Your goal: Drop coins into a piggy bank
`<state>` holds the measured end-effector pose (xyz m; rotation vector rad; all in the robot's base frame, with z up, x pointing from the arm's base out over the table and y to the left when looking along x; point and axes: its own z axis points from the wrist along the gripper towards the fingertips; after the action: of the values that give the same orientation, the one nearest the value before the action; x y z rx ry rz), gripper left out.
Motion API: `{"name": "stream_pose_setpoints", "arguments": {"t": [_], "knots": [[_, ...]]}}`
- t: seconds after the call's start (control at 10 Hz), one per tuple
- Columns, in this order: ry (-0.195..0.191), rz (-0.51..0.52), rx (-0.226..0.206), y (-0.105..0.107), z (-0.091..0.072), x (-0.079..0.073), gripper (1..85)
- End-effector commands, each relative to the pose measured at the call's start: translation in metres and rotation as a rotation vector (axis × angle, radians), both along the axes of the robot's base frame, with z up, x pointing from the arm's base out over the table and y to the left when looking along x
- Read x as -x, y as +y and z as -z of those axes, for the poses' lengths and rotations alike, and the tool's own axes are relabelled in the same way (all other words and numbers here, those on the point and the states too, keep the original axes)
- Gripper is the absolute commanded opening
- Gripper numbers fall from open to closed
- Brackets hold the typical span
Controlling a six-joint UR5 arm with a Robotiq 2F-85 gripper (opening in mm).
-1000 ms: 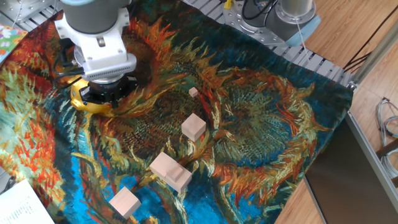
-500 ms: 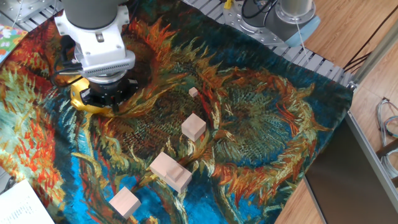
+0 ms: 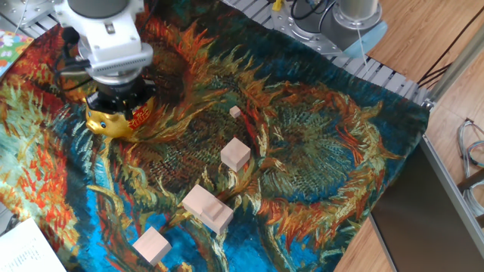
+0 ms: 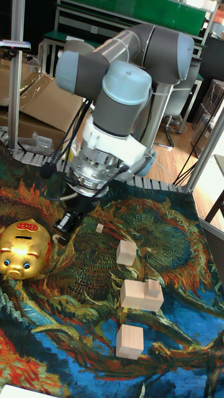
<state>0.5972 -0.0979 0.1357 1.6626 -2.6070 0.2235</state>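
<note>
The piggy bank (image 3: 113, 121) is a shiny gold pig with red marks, standing on the painted cloth at the left. In the tall fixed view the piggy bank (image 4: 25, 249) shows a slot in its back and a red mark beside it. My gripper (image 3: 121, 102) hangs just above and behind the pig, its dark fingers mostly hidden under the wrist. From the tall fixed view, the gripper (image 4: 64, 225) points down beside the pig's rear, a little apart from it. The fingers read as one dark shape, so the gap between them is unclear. No coins show in either view.
Pale wooden blocks lie on the cloth: a tiny one (image 3: 235, 112), a cube (image 3: 236, 154), a stacked pair (image 3: 206, 207) and another cube (image 3: 152, 245). My own base (image 3: 355, 19) stands at the back. A metal frame edge (image 3: 446, 174) runs along the right.
The arm has moved up and to the left, away from the pig's top. More of the gold pig and its red marks now shows.
</note>
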Motion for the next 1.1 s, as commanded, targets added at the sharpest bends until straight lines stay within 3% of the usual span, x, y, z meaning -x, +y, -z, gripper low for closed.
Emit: {"name": "stream_pose_setpoints", "arguments": {"t": [0.0,0.3,0.7,0.9,1.0], "knots": [[-0.005,0.003,-0.017,-0.009,-0.001,0.003,1.3],[-0.027,0.014,-0.035,-0.004,-0.001,-0.003,1.3],[-0.007,-0.101,0.010,-0.042,-0.008,0.006,1.3],[-0.011,-0.135,0.013,-0.046,-0.007,0.004,1.3],[-0.013,-0.129,-0.007,-0.041,-0.006,0.004,1.3]]}}
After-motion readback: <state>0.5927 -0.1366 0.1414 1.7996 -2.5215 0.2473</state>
